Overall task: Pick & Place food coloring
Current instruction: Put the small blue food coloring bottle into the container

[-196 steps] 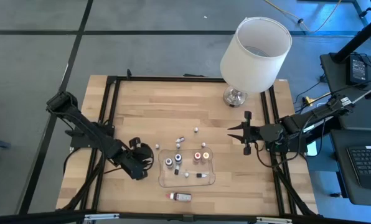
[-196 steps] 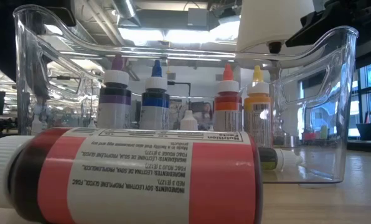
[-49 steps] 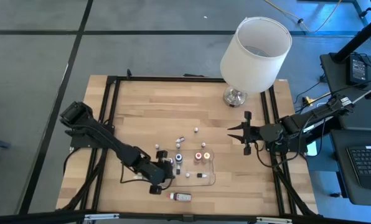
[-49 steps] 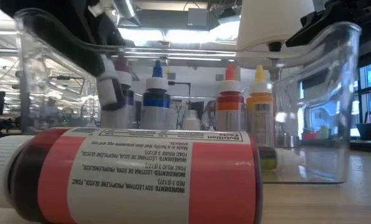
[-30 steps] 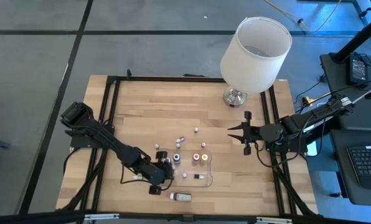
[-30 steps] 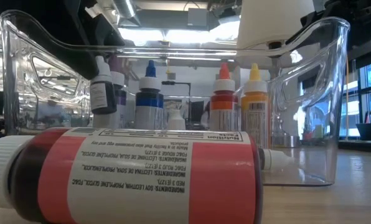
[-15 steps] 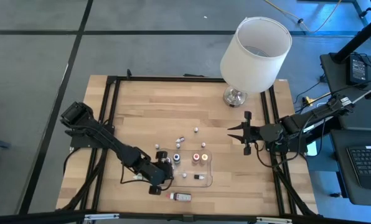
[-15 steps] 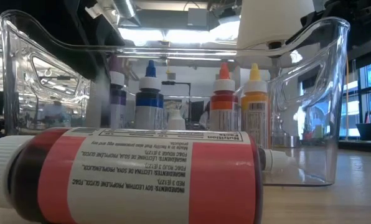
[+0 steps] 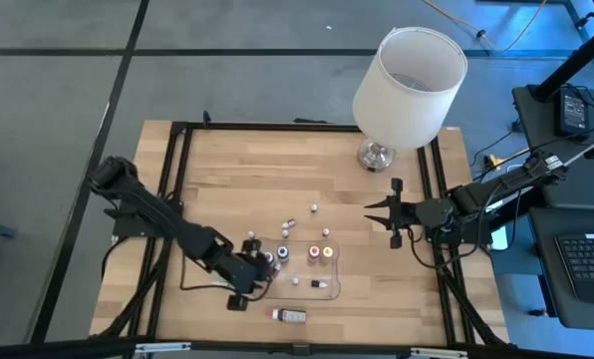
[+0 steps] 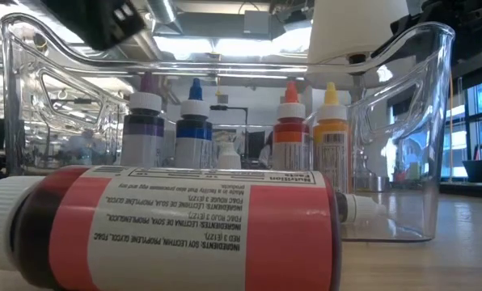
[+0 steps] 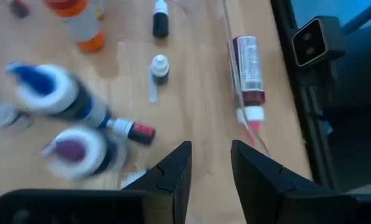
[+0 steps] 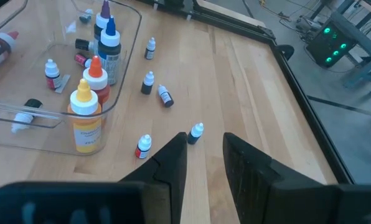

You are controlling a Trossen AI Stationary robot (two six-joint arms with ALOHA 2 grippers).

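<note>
Hovering with fingers slightly apart and empty at the clear tray's (image 9: 334, 282) near-left corner, the left gripper (image 9: 249, 289) overlooks food coloring bottles (image 12: 94, 87) upright inside, others (image 12: 149, 81) scattered beyond, while the right gripper (image 9: 389, 213), narrowly parted, waits near the lamp (image 9: 407, 75).

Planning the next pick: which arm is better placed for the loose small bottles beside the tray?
Right. The right gripper hovers nearest the loose white-capped food coloring bottles on the wood; the left gripper hangs over the clear plastic tray.
</note>
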